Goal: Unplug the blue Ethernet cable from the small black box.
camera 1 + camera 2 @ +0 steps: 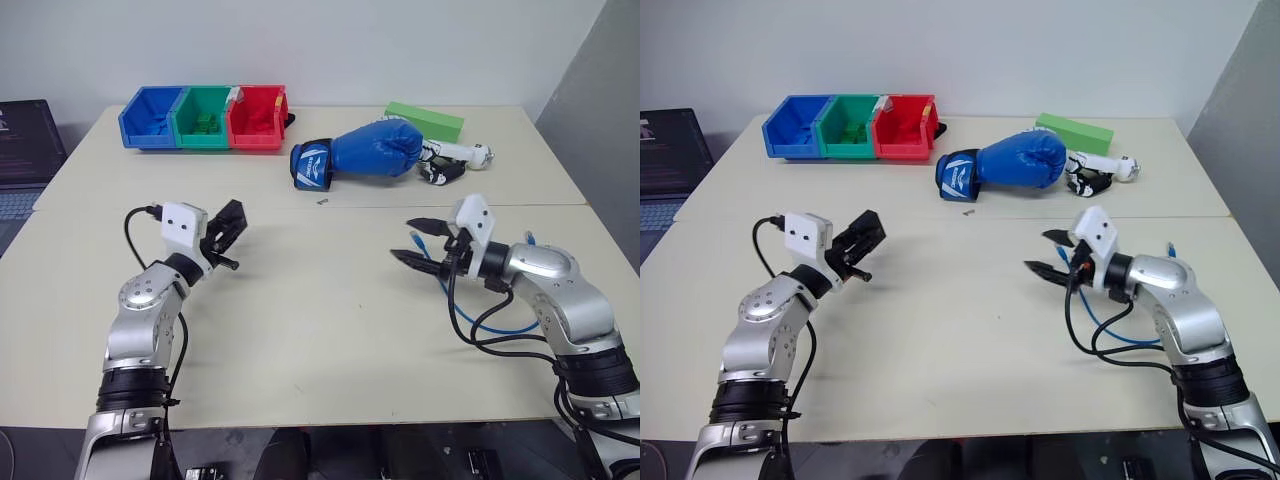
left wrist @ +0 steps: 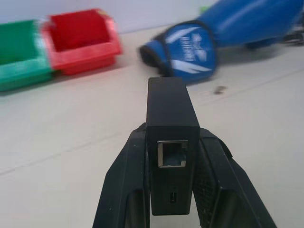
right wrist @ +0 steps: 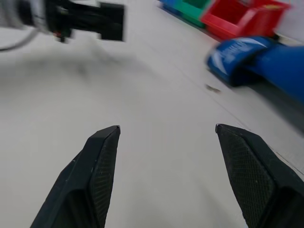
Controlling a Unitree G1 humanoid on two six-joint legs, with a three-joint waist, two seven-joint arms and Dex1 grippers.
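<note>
Left wrist view: my left gripper [image 2: 172, 183] is clamped on the small black box [image 2: 170, 142], one finger pressed on each side wall, and the port facing the camera is empty, with no plug in it. I judge the unplugging done, so the step in hand is parting cleanly and putting things down.

In the left eye view the box sits in the left gripper at mid-left of the frame, off the table [image 1: 320, 330]. My right gripper [image 1: 418, 242] is at mid-right with its jaws spread wide and nothing between them; the right wrist view shows bare tabletop in the gap. The blue Ethernet cable [image 1: 478, 325] loops on the table at lower right, beneath and behind the right forearm, with one blue bit showing just beside the right fingers [image 1: 412, 260]. I cannot tell whether that bit is the plug end.

To do this well:
- keep the left grip firm until the box is low over the table, then release;
- draw the right arm back slowly, since the cable loop lies close to the arm's own black leads and could snag;
- stay clear of the blue boxing glove [image 1: 375, 152] at upper centre.
</note>
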